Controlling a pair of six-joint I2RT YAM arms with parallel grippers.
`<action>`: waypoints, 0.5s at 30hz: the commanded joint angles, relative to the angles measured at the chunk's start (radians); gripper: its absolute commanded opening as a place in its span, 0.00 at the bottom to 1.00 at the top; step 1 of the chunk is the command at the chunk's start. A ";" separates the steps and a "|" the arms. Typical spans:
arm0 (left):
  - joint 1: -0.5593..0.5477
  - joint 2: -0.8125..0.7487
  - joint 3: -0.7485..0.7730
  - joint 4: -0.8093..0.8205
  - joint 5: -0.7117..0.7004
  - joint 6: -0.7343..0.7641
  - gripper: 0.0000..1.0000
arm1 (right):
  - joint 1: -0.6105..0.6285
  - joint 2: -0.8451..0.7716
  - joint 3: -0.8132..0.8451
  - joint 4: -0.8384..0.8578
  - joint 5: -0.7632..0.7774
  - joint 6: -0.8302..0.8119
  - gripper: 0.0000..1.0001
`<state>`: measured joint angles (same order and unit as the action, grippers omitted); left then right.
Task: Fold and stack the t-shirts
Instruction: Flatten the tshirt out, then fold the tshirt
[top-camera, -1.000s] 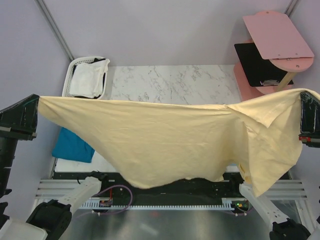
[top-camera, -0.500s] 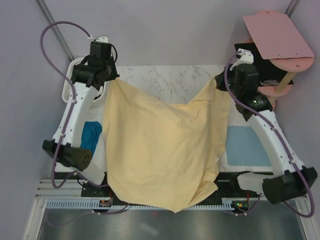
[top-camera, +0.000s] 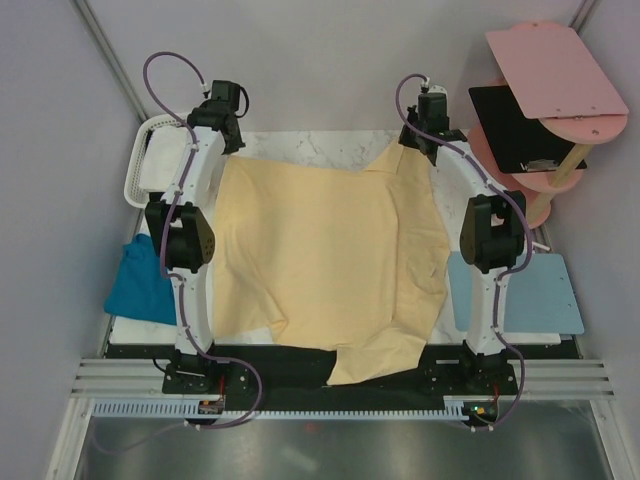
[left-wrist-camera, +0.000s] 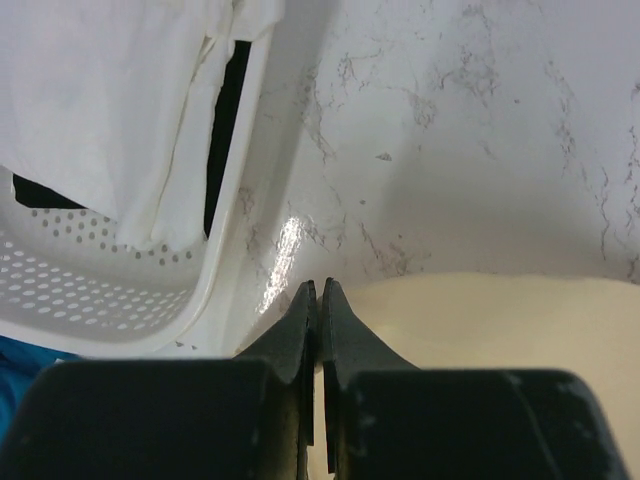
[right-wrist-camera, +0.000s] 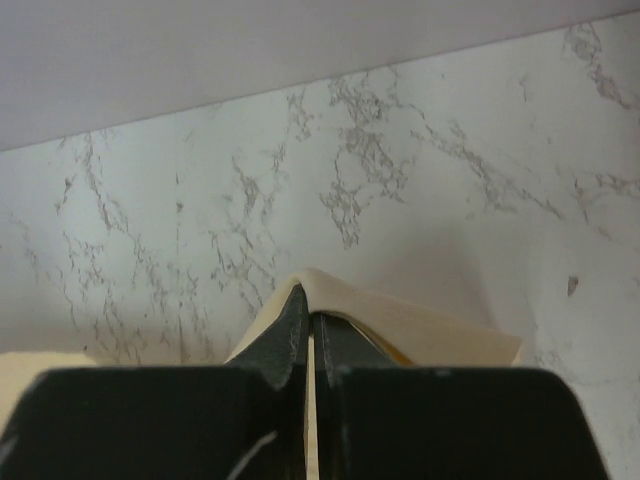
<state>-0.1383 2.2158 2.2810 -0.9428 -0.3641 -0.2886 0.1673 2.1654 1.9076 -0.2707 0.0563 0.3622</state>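
Note:
The pale yellow-cream t-shirt (top-camera: 320, 255) lies spread over the marble table, its near hem hanging over the front edge. My left gripper (top-camera: 232, 150) is shut on its far left corner (left-wrist-camera: 480, 320). My right gripper (top-camera: 410, 148) is shut on its far right corner, where the cloth (right-wrist-camera: 400, 325) humps over the fingertips. The shirt's right side is folded and rumpled. The teal blue t-shirt (top-camera: 140, 285) lies bunched at the table's left edge. The white t-shirt (left-wrist-camera: 110, 110) lies in the white basket (top-camera: 140, 165).
The white slotted basket (left-wrist-camera: 120, 300) stands at the far left, close to my left gripper. A light-blue mat (top-camera: 535, 295) lies at the right. A pink stand (top-camera: 545, 100) with a black board is at the far right. Both arms reach along the shirt's sides.
Both grippers have carried the yellow shirt from held up and stretched wide to the far side of the table, laying it down flat. The arms now reach straight forward.

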 joint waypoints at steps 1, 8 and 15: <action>0.020 0.016 0.075 0.044 -0.036 0.046 0.02 | -0.012 0.118 0.270 -0.002 -0.013 -0.003 0.00; 0.036 -0.002 0.072 0.055 -0.050 0.045 0.02 | -0.020 0.206 0.438 -0.021 -0.021 0.001 0.00; 0.036 -0.056 -0.017 0.055 -0.032 0.057 0.02 | -0.022 0.159 0.348 -0.025 -0.082 0.011 0.00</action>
<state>-0.1059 2.2303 2.2986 -0.9195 -0.3893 -0.2691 0.1558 2.3707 2.3016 -0.3099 0.0261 0.3626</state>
